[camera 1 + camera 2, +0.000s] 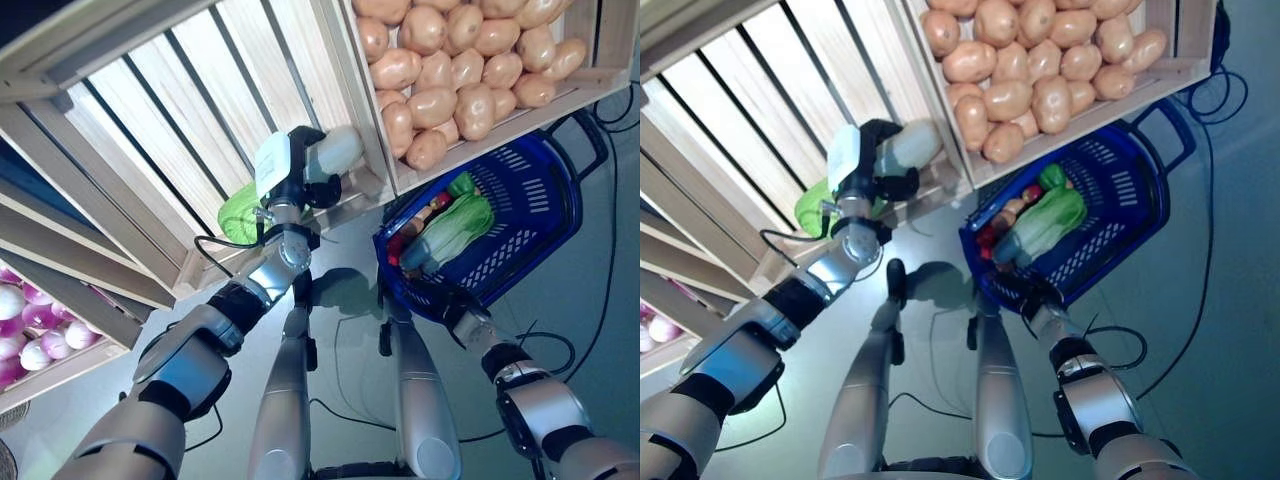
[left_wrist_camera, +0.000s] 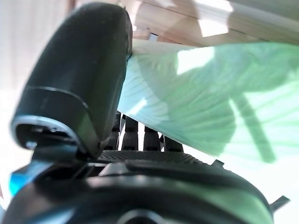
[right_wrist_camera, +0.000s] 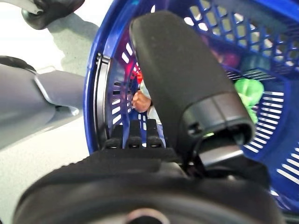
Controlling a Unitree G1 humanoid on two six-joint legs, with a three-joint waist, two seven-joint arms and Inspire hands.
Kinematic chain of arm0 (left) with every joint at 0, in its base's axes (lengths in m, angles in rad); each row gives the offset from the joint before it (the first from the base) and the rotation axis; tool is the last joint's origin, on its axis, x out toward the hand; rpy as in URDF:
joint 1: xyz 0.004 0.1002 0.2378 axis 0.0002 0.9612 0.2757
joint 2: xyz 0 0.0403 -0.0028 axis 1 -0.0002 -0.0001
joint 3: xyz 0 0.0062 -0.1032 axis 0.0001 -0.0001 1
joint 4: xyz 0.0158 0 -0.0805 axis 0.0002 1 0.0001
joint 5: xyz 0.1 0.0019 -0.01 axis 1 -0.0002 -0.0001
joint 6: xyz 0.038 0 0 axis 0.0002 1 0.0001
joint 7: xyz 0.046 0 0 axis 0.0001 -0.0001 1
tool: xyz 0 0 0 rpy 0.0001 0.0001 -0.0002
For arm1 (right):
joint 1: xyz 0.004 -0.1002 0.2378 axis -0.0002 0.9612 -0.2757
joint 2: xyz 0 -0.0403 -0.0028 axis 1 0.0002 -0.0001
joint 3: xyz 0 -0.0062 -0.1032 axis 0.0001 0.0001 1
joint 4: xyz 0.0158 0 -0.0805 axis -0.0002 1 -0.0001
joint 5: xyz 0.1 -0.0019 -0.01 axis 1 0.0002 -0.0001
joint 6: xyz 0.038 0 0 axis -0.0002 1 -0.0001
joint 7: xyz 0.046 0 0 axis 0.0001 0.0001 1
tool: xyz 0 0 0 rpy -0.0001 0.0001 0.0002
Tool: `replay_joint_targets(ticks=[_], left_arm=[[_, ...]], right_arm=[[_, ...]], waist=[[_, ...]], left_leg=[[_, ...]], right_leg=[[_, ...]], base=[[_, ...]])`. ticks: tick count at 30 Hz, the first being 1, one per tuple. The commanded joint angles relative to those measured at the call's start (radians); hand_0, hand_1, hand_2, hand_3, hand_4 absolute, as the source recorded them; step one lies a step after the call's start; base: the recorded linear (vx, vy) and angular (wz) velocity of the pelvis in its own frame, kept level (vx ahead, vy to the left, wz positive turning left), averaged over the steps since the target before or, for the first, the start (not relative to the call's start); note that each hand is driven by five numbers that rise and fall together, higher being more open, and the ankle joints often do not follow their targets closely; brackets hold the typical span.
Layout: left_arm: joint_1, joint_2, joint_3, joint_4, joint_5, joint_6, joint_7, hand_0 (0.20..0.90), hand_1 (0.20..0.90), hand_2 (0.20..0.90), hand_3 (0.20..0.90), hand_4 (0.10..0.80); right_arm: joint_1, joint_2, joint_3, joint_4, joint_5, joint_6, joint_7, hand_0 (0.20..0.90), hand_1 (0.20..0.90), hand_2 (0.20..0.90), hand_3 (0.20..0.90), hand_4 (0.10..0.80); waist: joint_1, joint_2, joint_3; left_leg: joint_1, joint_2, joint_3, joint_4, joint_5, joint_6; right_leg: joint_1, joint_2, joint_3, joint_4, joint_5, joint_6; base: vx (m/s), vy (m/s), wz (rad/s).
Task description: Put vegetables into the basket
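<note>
Cabbage (image 1: 240, 212) lying at the low corner of the slatted crate (image 1: 150, 130), pale green, right against the left hand (image 1: 300, 170). In the left wrist view, ribbed leaf (image 2: 196, 107) pressed against the thumb (image 2: 79, 84) with fingers curled beneath it: clasped on the cabbage, by the look of it, though how far the fingers wrap cannot be seen. Not yet lifted clear of the crate.

Basket (image 1: 545, 200) hanging low on the right, blue, under the potato crate (image 1: 470, 70). Already holding a long pale-green vegetable (image 1: 455, 228) and something red and tan beside it. Right hand (image 1: 1038, 298) at the near rim; in its own wrist view, thumb (image 3: 187, 79) and fingers both over the basket's inside, so open, not clenched on the basket.

Step in hand, as judged: drawing the cabbage out and carrying it across to the basket. To do well: squeeze firmly but evenly, since loose leaves can slip or tear away from the head. Lift up and back over the crate's front board before swinging right, not dragging along the slats. Keep well below the potato crate's corner on the way across. Hold the basket steady and mouth-up. Lower the cabbage into the free space beside what is already there, and release only once low inside.
</note>
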Motion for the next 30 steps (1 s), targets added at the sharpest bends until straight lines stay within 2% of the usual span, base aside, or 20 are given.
replay_joint_targets(ticks=[1, 2, 3, 9, 10, 12, 17, 19, 24, 26, 27, 30], left_arm=[[0.01, -0.018, 0.097, -0.227, -0.079, -0.251, -0.037, 0.3, 0.3, 0.3, 0.3, 0.4], [0.047, -0.006, 0.118, -0.271, -0.134, -0.272, -0.071, 0.3, 0.3, 0.3, 0.3, 0.4], [0.131, 0.009, 0.172, -0.347, -0.249, -0.335, -0.139, 0.3, 0.3, 0.3, 0.3, 0.4], [0.448, -0.011, 0.327, -0.555, -0.432, -0.482, -0.35, 0.3, 0.3, 0.3, 0.3, 0.4], [0.518, -0.018, 0.374, -0.604, -0.473, -0.479, -0.409, 0.3, 0.3, 0.3, 0.3, 0.4], [0.591, -0.025, 0.412, -0.642, -0.576, -0.492, -0.486, 0.3, 0.3, 0.3, 0.3, 0.4], [0.713, -0.054, 0.481, -0.73, -0.821, -0.445, -0.691, 0.3, 0.3, 0.3, 0.3, 0.4], [0.779, -0.075, 0.494, -0.761, -0.956, -0.402, -0.776, 0.3, 0.3, 0.3, 0.3, 0.4], [0.841, -0.103, 0.51, -0.777, -1.063, -0.344, -0.839, 0.3, 0.3, 0.3, 0.3, 0.4], [0.859, -0.108, 0.514, -0.779, -1.09, -0.313, -0.848, 0.3, 0.3, 0.3, 0.3, 0.4], [0.869, -0.113, 0.516, -0.778, -1.107, -0.278, -0.864, 0.3, 0.3, 0.3, 0.3, 0.4], [0.884, -0.106, 0.515, -0.771, -1.112, -0.261, -0.867, 0.3, 0.3, 0.3, 0.3, 0.4]], right_arm=[[0.107, -0.065, 0.009, -0.066, -0.053, -0.098, -0.057, 0.9, 0.9, 0.9, 0.9, 0.8], [0.127, -0.068, 0.005, -0.09, -0.055, -0.113, -0.056, 0.9, 0.9, 0.9, 0.9, 0.8], [0.174, -0.073, -0.006, -0.145, -0.059, -0.142, -0.054, 0.9, 0.9, 0.9, 0.9, 0.8], [0.389, -0.067, -0.03, -0.385, -0.099, -0.223, -0.053, 0.9, 0.9, 0.9, 0.9, 0.8], [0.442, -0.065, -0.033, -0.47, -0.118, -0.21, -0.066, 0.9, 0.9, 0.9, 0.9, 0.8], [0.491, -0.064, -0.035, -0.564, -0.143, -0.205, -0.069, 0.9, 0.9, 0.9, 0.9, 0.8], [0.581, -0.064, -0.058, -0.762, -0.216, -0.208, -0.03, 0.9, 0.9, 0.9, 0.9, 0.8], [0.652, -0.052, -0.071, -0.875, -0.256, -0.221, 0.026, 0.9, 0.9, 0.9, 0.9, 0.8], [0.724, -0.064, -0.083, -1.015, -0.274, -0.231, 0.145, 0.9, 0.9, 0.9, 0.9, 0.8], [0.749, -0.075, -0.087, -1.085, -0.266, -0.236, 0.217, 0.9, 0.9, 0.9, 0.9, 0.8], [0.76, -0.08, -0.089, -1.146, -0.197, -0.234, 0.307, 0.9, 0.9, 0.9, 0.9, 0.8], [0.773, -0.088, -0.087, -1.202, -0.176, -0.241, 0.395, 0.9, 0.9, 0.9, 0.9, 0.8]], waist=[[0.038, 0.052, -0.001], [0.044, 0.056, -0.001], [0.054, 0.062, -0.001], [0.087, 0.069, -0.078], [0.091, 0.067, -0.102], [0.092, 0.064, -0.13], [0.091, 0.054, -0.188], [0.087, 0.047, -0.23], [0.083, 0.038, -0.286], [0.082, 0.037, -0.31], [0.082, 0.034, -0.328], [0.082, 0.032, -0.349]], left_leg=[[0.056, -0.026, 0.012, -0.021, -0.024, -0.012], [0.083, -0.024, 0.007, -0.031, -0.024, -0.013], [0.138, -0.019, 0.002, -0.048, -0.03, -0.016], [0.243, -0.002, -0.012, -0.111, -0.025, -0.02], [0.275, 0.0, -0.018, -0.131, -0.023, -0.022], [0.304, 0.004, -0.021, -0.15, -0.02, -0.023], [0.366, 0.005, -0.025, -0.192, -0.017, -0.019], [0.395, 0.006, -0.027, -0.202, -0.018, -0.017], [0.436, 0.007, -0.024, -0.207, -0.029, -0.011], [0.455, 0.006, -0.022, -0.208, -0.035, -0.009], [0.47, 0.005, -0.02, -0.209, -0.039, -0.008], [0.49, 0.005, -0.018, -0.209, -0.048, -0.007]], right_leg=[[0.132, 0.073, -0.089, -0.029, -0.01, -0.047], [0.161, 0.069, -0.093, -0.04, -0.011, -0.045], [0.22, 0.062, -0.1, -0.061, -0.017, -0.042], [0.343, 0.046, -0.123, -0.126, -0.018, -0.036], [0.38, 0.042, -0.126, -0.151, -0.017, -0.035], [0.415, 0.04, -0.126, -0.18, -0.01, -0.034], [0.481, 0.035, -0.126, -0.237, 0.001, -0.029], [0.512, 0.032, -0.125, -0.255, 0.009, -0.024], [0.549, 0.026, -0.121, -0.269, 0.011, -0.017], [0.568, 0.023, -0.122, -0.273, 0.01, -0.014], [0.584, 0.019, -0.122, -0.279, 0.011, -0.011], [0.603, 0.015, -0.123, -0.286, 0.01, -0.007]], base=[[0.054, 0.037, -0.08], [0.092, 0.057, -0.05], [0.093, 0.054, -0.02], [0.129, 0.06, 0.07], [0.176, 0.071, 0.17], [0.149, 0.068, 0.06], [0.085, 0.046, 0.01], [0.148, 0.045, -0.01], [0.117, 0.029, 0.02], [0.136, 0.029, -0.01], [0.122, 0.022, -0.01], [0.106, 0.022, -0.02]])
